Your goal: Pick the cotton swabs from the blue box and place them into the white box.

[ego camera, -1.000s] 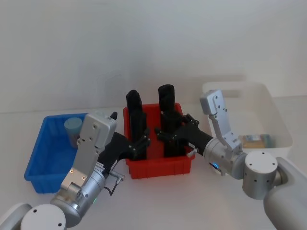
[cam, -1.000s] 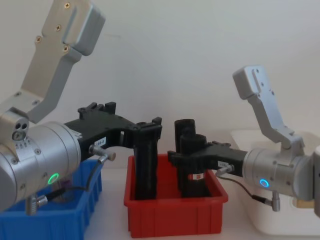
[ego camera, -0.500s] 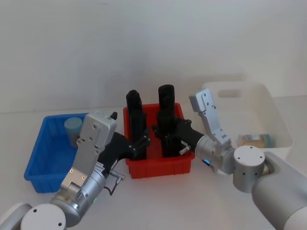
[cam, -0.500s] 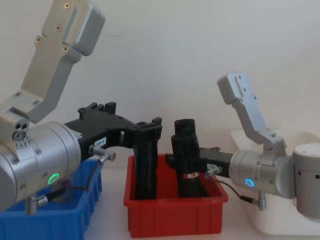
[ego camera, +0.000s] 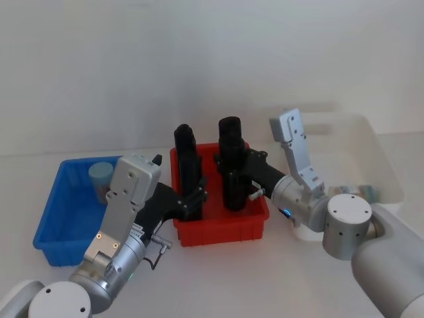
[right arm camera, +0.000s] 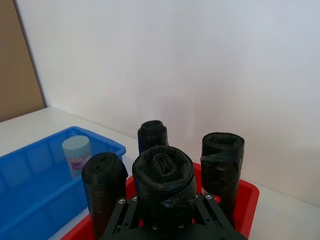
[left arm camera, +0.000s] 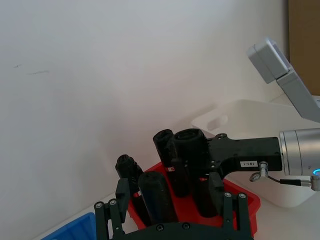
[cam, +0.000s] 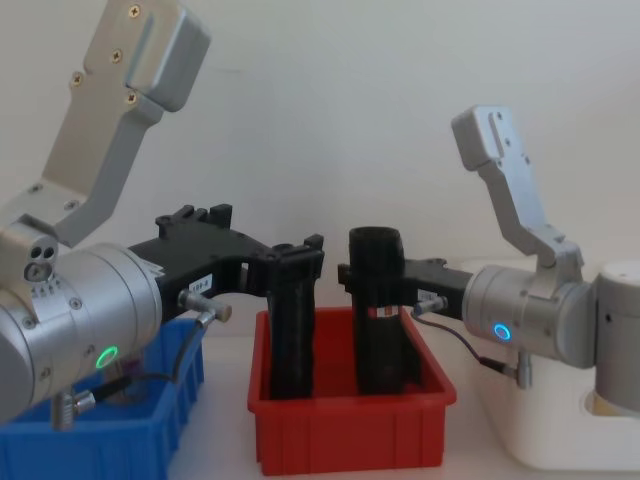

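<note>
One cotton swabs jar [ego camera: 101, 177], clear with a pale blue cap, stands in the blue box [ego camera: 58, 228] at the left; it also appears as the jar [right arm camera: 76, 152] in the right wrist view. The white box [ego camera: 381, 156] is at the right, and a tan item [ego camera: 361, 191] lies in it. Over the red bin [ego camera: 222, 230], my right gripper [ego camera: 230, 177] is shut on a black roll [cam: 378, 300], not on a jar. The open left gripper [ego camera: 197, 197] is short of another black roll [cam: 290, 330] at the bin's left side.
Several black rolls [right arm camera: 221, 160] stand upright in the red bin [cam: 350, 440] between the two boxes. Both arms reach in over that bin. A pale wall is close behind the table.
The right gripper has moved back and up with its black roll, which now stands taller in the chest view. The left arm has not moved.
</note>
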`<action>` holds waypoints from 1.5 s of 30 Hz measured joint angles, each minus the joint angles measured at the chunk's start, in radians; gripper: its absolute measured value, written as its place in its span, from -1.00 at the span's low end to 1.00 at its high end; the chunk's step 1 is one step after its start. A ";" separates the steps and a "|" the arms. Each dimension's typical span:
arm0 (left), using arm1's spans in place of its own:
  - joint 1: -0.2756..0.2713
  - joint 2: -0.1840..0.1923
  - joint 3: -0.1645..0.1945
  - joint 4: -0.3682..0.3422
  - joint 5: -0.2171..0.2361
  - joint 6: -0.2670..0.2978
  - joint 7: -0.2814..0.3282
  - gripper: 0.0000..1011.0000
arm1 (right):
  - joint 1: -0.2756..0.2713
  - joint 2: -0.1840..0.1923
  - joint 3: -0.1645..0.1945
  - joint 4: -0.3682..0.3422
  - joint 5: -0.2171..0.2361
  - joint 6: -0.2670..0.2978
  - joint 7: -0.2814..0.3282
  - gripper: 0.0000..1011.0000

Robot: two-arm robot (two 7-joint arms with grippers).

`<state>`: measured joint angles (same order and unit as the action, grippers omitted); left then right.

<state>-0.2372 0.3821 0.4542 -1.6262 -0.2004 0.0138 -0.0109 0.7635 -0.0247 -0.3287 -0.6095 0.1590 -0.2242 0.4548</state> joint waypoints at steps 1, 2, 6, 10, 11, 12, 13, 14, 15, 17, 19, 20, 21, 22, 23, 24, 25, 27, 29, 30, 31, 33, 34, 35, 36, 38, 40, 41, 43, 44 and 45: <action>0.000 0.000 0.000 0.000 0.000 0.000 0.000 0.99 | -0.006 0.003 0.001 -0.016 0.002 0.003 -0.001 -0.22; 0.000 0.000 0.000 0.000 0.000 0.000 0.000 0.99 | -0.019 0.008 0.004 -0.049 0.007 0.010 -0.003 -0.23; 0.000 0.000 0.000 0.000 0.000 0.000 0.000 0.99 | -0.054 0.023 0.011 -0.143 0.020 0.030 -0.014 -0.27; 0.000 0.000 0.000 0.000 0.000 0.000 0.000 0.99 | -0.089 0.039 0.019 -0.240 0.027 0.048 -0.031 -0.30; 0.000 0.000 0.000 0.000 0.000 0.000 0.000 0.99 | -0.102 0.045 0.021 -0.273 0.028 0.055 -0.039 -0.32; 0.000 0.000 0.000 0.000 0.000 0.000 0.000 0.99 | -0.107 0.047 0.023 -0.288 0.029 0.058 -0.043 -0.32; 0.000 0.000 0.000 0.000 0.000 0.000 0.000 0.99 | -0.119 0.053 0.026 -0.319 0.029 0.066 -0.055 -0.33; 0.000 0.000 0.000 0.000 0.000 0.000 0.000 0.99 | -0.126 0.057 0.027 -0.332 0.029 0.069 -0.061 -0.33; 0.000 0.000 0.000 0.000 0.000 0.000 0.000 0.99 | -0.131 0.059 0.029 -0.352 0.029 0.073 -0.066 -0.33; 0.000 0.000 0.000 0.000 0.000 0.000 0.000 0.99 | -0.147 0.068 0.034 -0.392 0.028 0.084 -0.085 -0.33; 0.000 0.000 0.000 0.000 0.000 0.000 0.000 0.99 | -0.158 0.074 0.037 -0.421 0.027 0.093 -0.098 -0.33; 0.000 0.000 0.000 0.000 0.000 0.000 0.000 0.99 | -0.167 0.080 0.041 -0.445 0.024 0.101 -0.111 -0.33; 0.000 0.000 0.000 0.000 0.000 0.000 0.000 0.99 | -0.171 0.083 0.043 -0.456 0.022 0.105 -0.117 -0.33; 0.000 0.000 0.000 0.000 0.000 0.000 0.000 0.99 | -0.177 0.087 0.045 -0.471 0.021 0.110 -0.125 -0.33; 0.000 0.000 0.000 0.000 0.000 0.000 0.000 0.99 | -0.184 0.091 0.048 -0.489 0.018 0.120 -0.139 -0.33; 0.000 0.000 0.000 0.000 0.000 0.000 0.000 0.99 | -0.190 0.095 0.051 -0.502 0.017 0.125 -0.146 -0.33; 0.000 0.000 0.000 0.000 0.000 0.000 0.000 0.99 | -0.194 0.099 0.053 -0.512 0.015 0.130 -0.152 -0.33; 0.000 0.000 0.000 0.000 0.000 0.000 0.000 0.99 | -0.207 0.109 0.061 -0.539 0.010 0.148 -0.175 -0.33; 0.000 0.000 0.000 0.000 0.000 0.000 0.000 0.99 | -0.214 0.116 0.067 -0.559 0.008 0.159 -0.189 -0.33; 0.000 0.000 0.000 0.000 0.000 0.000 0.000 0.99 | -0.221 0.122 0.073 -0.575 0.005 0.174 -0.205 -0.33; 0.000 0.000 0.000 0.000 0.000 0.000 0.000 0.99 | -0.226 0.126 0.075 -0.582 0.004 0.180 -0.212 -0.33; 0.000 0.000 0.000 0.000 0.000 0.000 0.000 0.99 | -0.235 0.136 0.085 -0.606 0.001 0.202 -0.235 -0.33; 0.000 0.000 0.000 0.000 0.000 0.000 0.000 0.99 | -0.238 0.139 0.088 -0.611 0.000 0.209 -0.241 -0.33; 0.000 0.000 0.000 0.000 0.000 0.000 0.000 0.99 | -0.245 0.147 0.095 -0.624 -0.002 0.223 -0.254 -0.33; 0.000 0.000 0.000 0.000 0.000 0.000 0.000 0.99 | -0.245 0.147 0.095 -0.624 -0.002 0.223 -0.254 -0.33; 0.000 0.000 0.000 0.000 0.000 0.000 0.000 0.99 | -0.255 0.159 0.107 -0.643 -0.003 0.250 -0.276 -0.33; 0.000 0.000 0.000 0.000 0.000 0.000 0.000 0.99 | -0.259 0.165 0.113 -0.650 -0.004 0.261 -0.286 -0.25; 0.000 0.000 0.000 0.000 0.000 0.000 0.000 0.99 | -0.261 0.168 0.116 -0.653 -0.005 0.266 -0.290 -0.17; 0.000 0.000 0.000 0.000 0.000 0.000 0.000 0.99 | -0.267 0.175 0.123 -0.662 -0.006 0.281 -0.303 -0.06; 0.000 0.000 0.000 0.000 0.000 0.000 0.000 0.99 | -0.268 0.177 0.125 -0.663 -0.007 0.285 -0.306 0.00; 0.000 0.000 0.000 0.000 0.000 0.000 0.000 0.99 | -0.270 0.179 0.127 -0.666 -0.007 0.288 -0.309 0.05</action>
<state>-0.2372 0.3821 0.4542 -1.6262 -0.2004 0.0138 -0.0109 0.4936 0.1544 -0.2016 -1.2755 0.1521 0.0639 0.1457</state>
